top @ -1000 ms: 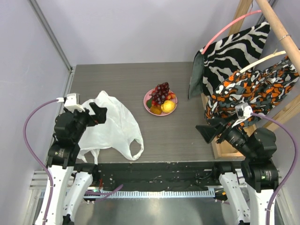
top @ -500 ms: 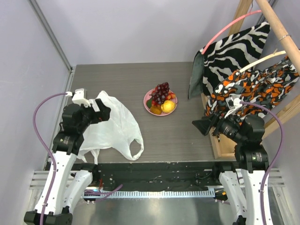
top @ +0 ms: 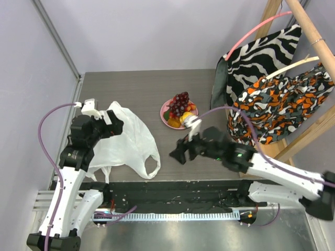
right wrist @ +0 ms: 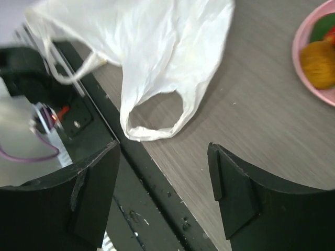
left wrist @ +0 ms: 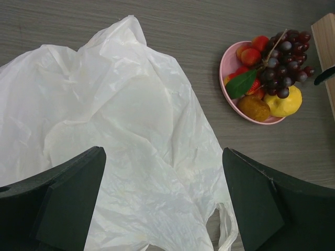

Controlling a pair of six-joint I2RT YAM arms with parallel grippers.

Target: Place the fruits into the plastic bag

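The fruits lie heaped on a pink plate [top: 163,112] at mid-table: purple grapes [top: 181,100], a yellow lemon [top: 188,118] and small red and orange pieces. The left wrist view shows the grapes [left wrist: 285,52], the lemon [left wrist: 285,102] and the plate [left wrist: 226,63]. The white plastic bag [top: 128,138] lies flat and crumpled on the left. My left gripper [top: 112,125] hovers open over the bag [left wrist: 131,115], nothing between its fingers. My right gripper [top: 178,153] is open and empty above the table's near edge, beside the bag's handle loop [right wrist: 157,112].
A zebra-striped cloth [top: 261,52] and an orange patterned cloth [top: 282,104] hang on a wooden rack [top: 309,31] at the right. A black rail [top: 172,191] runs along the near table edge. An orange fruit [right wrist: 319,64] on the plate shows at the right wrist view's edge.
My right arm has swung left from beside the rack to mid-table near the bag's handle loop, its jaws narrowing slightly. The left arm shifted slightly forward early on and has held still since.
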